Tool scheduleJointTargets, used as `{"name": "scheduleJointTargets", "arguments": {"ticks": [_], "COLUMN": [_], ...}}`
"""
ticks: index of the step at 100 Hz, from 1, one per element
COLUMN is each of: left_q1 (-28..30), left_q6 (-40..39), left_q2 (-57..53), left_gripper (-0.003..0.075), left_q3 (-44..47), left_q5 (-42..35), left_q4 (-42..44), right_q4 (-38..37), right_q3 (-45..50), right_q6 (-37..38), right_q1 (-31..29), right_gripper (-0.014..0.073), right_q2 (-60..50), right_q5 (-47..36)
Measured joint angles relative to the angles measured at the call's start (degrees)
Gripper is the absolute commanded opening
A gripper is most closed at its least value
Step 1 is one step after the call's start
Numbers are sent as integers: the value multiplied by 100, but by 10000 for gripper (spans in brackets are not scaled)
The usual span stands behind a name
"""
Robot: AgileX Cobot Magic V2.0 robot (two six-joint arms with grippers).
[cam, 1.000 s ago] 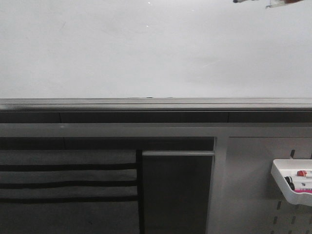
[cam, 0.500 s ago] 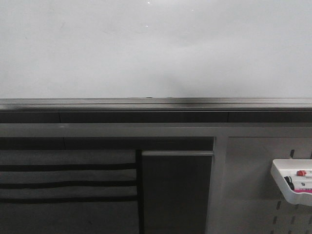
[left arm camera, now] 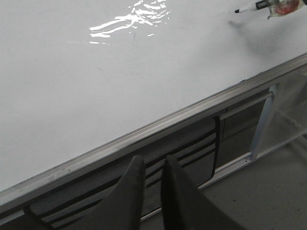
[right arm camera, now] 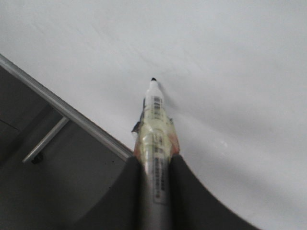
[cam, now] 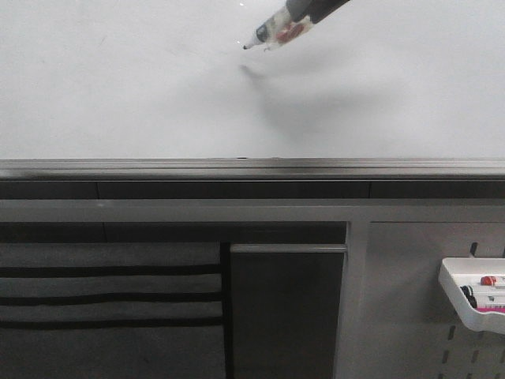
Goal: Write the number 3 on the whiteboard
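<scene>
The whiteboard [cam: 118, 87] fills the upper half of the front view, glossy white; no number 3 is in view on it. My right gripper [right arm camera: 154, 160] is shut on a marker [right arm camera: 154, 124] with a clear, red-tinted sleeve. In the front view the marker [cam: 276, 33] reaches in from the top right, its black tip [cam: 246, 47] pointing left, a little off its shadow on the board. The left wrist view shows the marker [left arm camera: 254, 6] far off over the board. My left gripper [left arm camera: 152, 165] hangs in front of the board's near rail, fingers close together with nothing between them.
A grey metal rail [cam: 252, 167] runs along the board's near edge. Below it is dark fabric with black stripes [cam: 110, 300] and a grey pegboard panel [cam: 410, 316] carrying a white tray [cam: 451, 288] with markers.
The marker in my right gripper has come into the front view from the top right, out over the board. Half a second ago it was out of that view.
</scene>
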Motion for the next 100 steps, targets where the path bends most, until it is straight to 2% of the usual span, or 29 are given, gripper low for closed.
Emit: {"name": "scheduleJointTargets", "arguments": {"ticks": [24,40,69,90,100], "left_q1": [0,0,0,0,0], "left_q6": [0,0,0,0,0], "left_q2": [0,0,0,0,0], "left_gripper": [61,61,61,61,61], "left_q3": [0,0,0,0,0], "left_q5": [-9,-9,-13,-13,-13], "left_q4": [0,0,0,0,0], "right_q4": [131,235,283,324,352], "right_q3": [-8,-34,52,247,490], "right_q6": [-10,-10,-10,-20,-20], "right_q1": [-268,-630,-337,-636,-389], "right_gripper": [-64,-64,-64,-64,-64], "right_q2": [151,113,311,195,247], "right_q5": [15,665,487,943,686]}}
